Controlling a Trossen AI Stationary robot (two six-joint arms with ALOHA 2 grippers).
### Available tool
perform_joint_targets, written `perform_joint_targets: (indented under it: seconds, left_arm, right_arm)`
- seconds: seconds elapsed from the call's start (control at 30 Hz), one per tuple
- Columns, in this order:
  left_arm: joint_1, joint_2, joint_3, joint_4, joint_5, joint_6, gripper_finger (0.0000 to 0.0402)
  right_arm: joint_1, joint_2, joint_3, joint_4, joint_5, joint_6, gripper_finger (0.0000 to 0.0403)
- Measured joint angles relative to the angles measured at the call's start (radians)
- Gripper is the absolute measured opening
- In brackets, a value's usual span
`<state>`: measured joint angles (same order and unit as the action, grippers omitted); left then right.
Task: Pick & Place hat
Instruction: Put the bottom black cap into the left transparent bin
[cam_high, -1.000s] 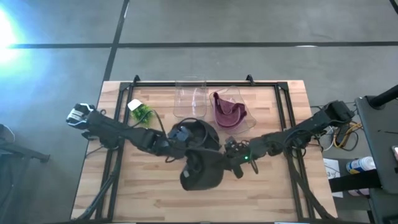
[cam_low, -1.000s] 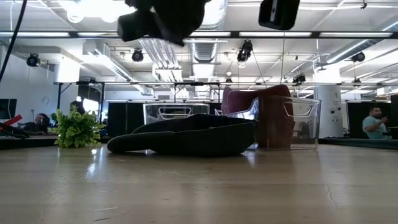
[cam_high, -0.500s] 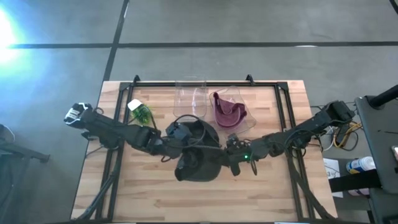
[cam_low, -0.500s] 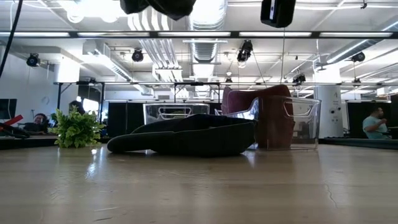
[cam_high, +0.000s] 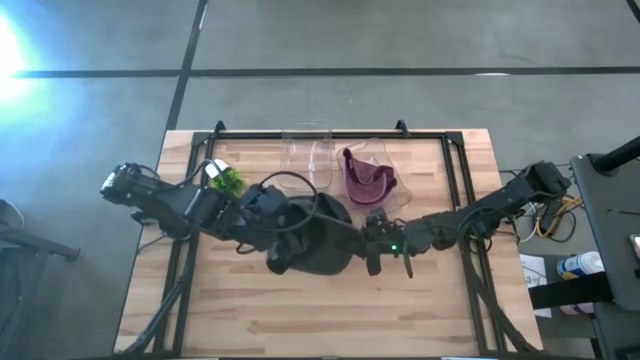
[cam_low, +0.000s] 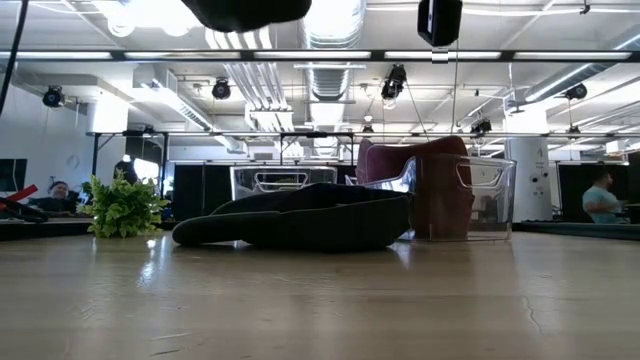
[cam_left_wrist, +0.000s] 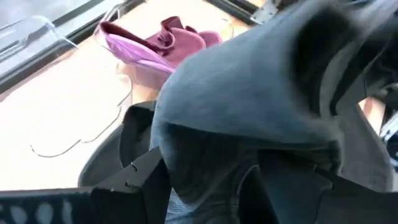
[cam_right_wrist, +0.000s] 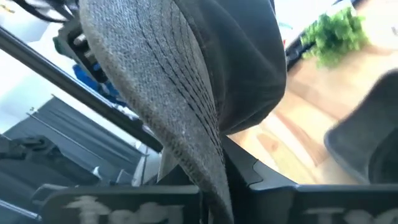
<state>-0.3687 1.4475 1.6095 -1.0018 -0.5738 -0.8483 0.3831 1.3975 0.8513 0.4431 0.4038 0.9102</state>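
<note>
Hat (cam_high: 318, 252) lifted, clamped between left gripper (cam_high: 283, 243), right gripper (cam_high: 368, 250).

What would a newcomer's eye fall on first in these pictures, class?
Both dark arms meet at the table's middle, holding a dark grey fabric hat up between the left tool and right tool. Beneath lies another black hat. Behind it, a clear plastic bin holds a maroon hat.

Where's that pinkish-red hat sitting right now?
In the high view, the maroon hat lies in a clear bin at the table's back edge, just right of centre, beside an empty clear bin.
</note>
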Motion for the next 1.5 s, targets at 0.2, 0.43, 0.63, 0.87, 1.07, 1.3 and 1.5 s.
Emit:
perform_joint_targets:
  seconds: [0.2, 0.43, 0.63, 0.87, 1.07, 1.3, 1.5]
  left_arm:
    - [0.000, 0.002, 0.007, 0.108, -0.119, -0.042, 0.0223]
    - [0.058, 0.009, 0.007, 0.280, -0.193, 0.150, 0.0223]
    - [0.067, 0.020, -0.013, 0.259, -0.247, 0.201, 0.0223]
    - [0.062, 0.050, -0.038, 0.201, -0.313, 0.274, 0.0223]
    - [0.062, 0.033, -0.019, 0.197, -0.351, 0.385, 0.0223]
    - [0.050, 0.020, 0.032, 0.198, -0.328, 0.343, 0.0223]
    - [0.055, 0.016, 0.055, 0.189, -0.227, 0.168, 0.0223]
  right_arm:
    - [-0.035, 0.004, 0.004, 0.073, 0.007, -0.011, 0.0013]
    - [-0.074, 0.031, 0.015, 0.153, -0.047, -0.004, 0.0013]
    - [-0.099, 0.044, 0.009, 0.244, -0.102, 0.008, 0.0013]
    - [-0.107, 0.047, 0.008, 0.281, -0.149, 0.011, 0.0013]
    - [-0.108, 0.049, 0.008, 0.296, -0.167, 0.025, 0.0013]
    - [-0.106, 0.047, 0.009, 0.304, -0.188, 0.009, 0.0013]
    - [-0.113, 0.047, 0.009, 0.299, -0.227, 0.012, 0.0026]
